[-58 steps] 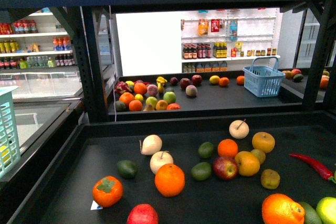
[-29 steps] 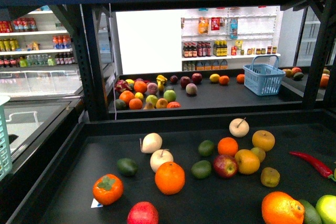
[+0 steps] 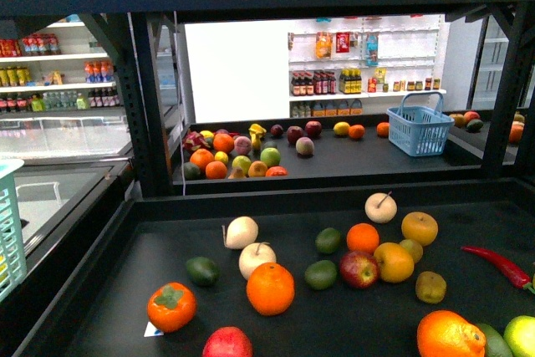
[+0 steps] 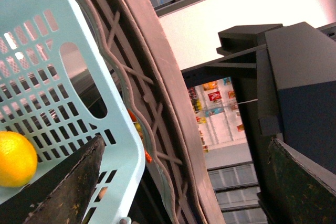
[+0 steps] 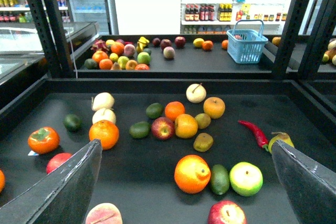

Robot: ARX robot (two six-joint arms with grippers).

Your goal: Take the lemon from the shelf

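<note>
At the left edge of the front view, the pale teal basket [image 3: 10,232] sits a little lower and nearer than a second ago, after moving a little further out of sight in between. The fruit on the shelf [image 3: 117,282] has not moved. My reading is that the basket side of the rig is shifting while the picking itself is already done, since a bright yellow round fruit, most likely the lemon [image 4: 16,158], lies inside the basket and not on the deck.

In the left wrist view the left gripper [image 4: 186,140] is spread wide with nothing between its jaws. The lemon rests behind the basket's mesh wall, just beside one finger [image 4: 68,182] and outside the gap, so it is not being pinched.

The right gripper [image 5: 185,148] is also spread and empty, hanging over the near part of the shelf above the loose fruit, well apart from the basket. If that yellow fruit is the lemon, little remains of the task.
</note>
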